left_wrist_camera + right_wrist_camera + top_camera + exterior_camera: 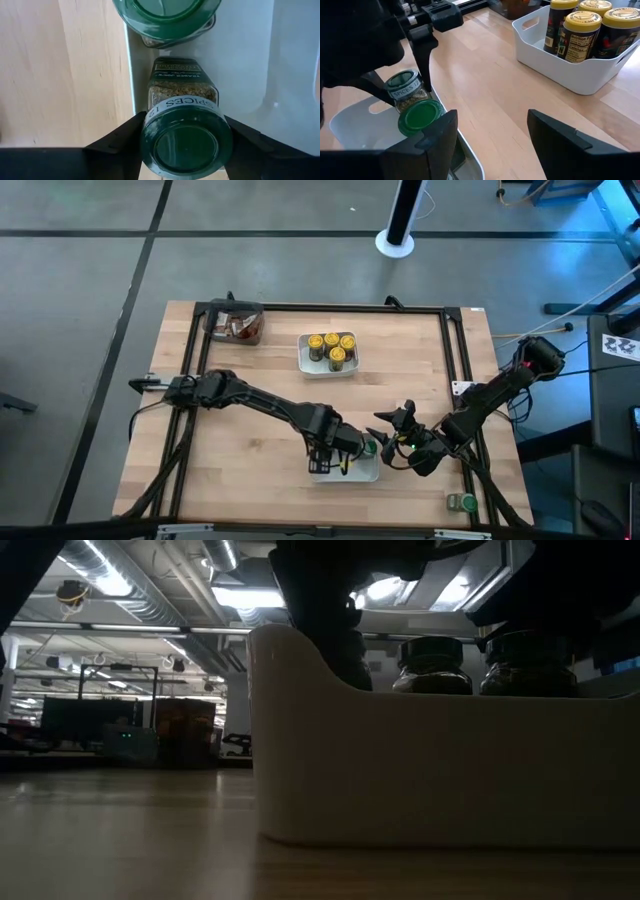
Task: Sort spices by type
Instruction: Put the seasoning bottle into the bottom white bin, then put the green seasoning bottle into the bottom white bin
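Left tool (185,145) straddles a small round glass jar with a green lid (186,146), its dark fingers (120,137) set either side of the lid and seemingly touching it; from the wrist view I cannot tell whether they grip or are easing off. That jar stands inside the near white rectangular plastic tray (345,468), close against the tray wall, with a second green-lidded jar (167,12) just beside it in the same tray.

To finish this step well, I judge the jar should be standing flat on the tray floor before the fingers part. They should then spread evenly, so neither one drags the lid sideways into the neighbouring jar. A straight lift clear of the tray wall would suit best, since the wall is very near one finger.

Right tool (492,135) hovers just beside that tray, its fingers apart and holding nothing. It is close enough that the two arms could knock each other, so the left arm should rise before swinging away.

Farther from the tray, a third green-lidded jar (461,502) lies on its side alone near the table (260,360) edge. Four yellow-lidded jars (331,347) fill the far white tray (303,365), and a dark square bin (236,322) holds brown-orange packets (241,329).
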